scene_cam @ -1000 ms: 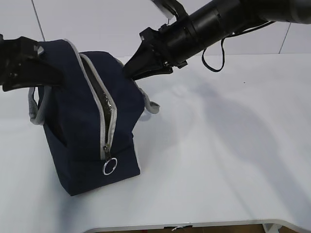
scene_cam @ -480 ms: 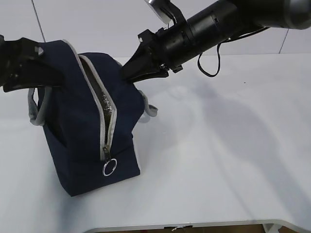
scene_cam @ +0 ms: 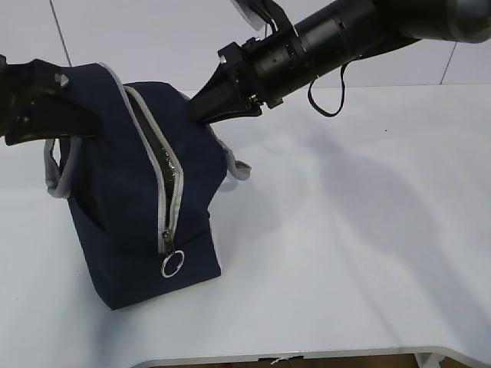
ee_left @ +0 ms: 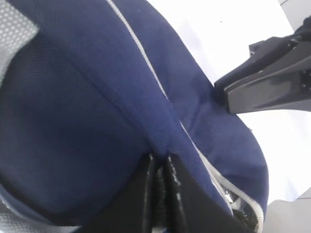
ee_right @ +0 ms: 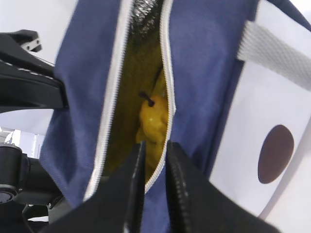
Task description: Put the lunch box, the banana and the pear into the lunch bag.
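1. The white table (scene_cam: 368, 253) is carrying everything, and most of it is lying bare to the right of the bag.
2. The lunch bag (scene_cam: 130, 230) is standing on the table's left part, its zipper gaping along the top and down the front, with the ring pull (scene_cam: 172, 264) hanging low on the near face. In the right wrist view a white side panel with a dark red dot (ee_right: 275, 153) is showing.
3. The right arm (scene_cam: 360, 38) is reaching in from the upper right, slanting down and to the left toward the bag's top rear edge.
4. The left arm (scene_cam: 31, 100) is coming in level from the left edge; only its end is in the frame.
5. The right gripper (ee_right: 151, 160) is beside the bag's mouth with its jaws standing a narrow gap apart. Whether they are pinching the zipper edge or touching nothing cannot be told.
6. The left gripper (ee_left: 159, 170) is clamped shut on a fold of the bag's navy fabric at the upper left side.
7. The pear (ee_right: 154, 119) is sitting inside the bag, its stem pointing up, seen through the slit.
8. A yellow curve beside it is probably the banana (ee_right: 159, 82), mostly hidden by the zipper edge.
9. The lunch box cannot be made out in the dark interior.
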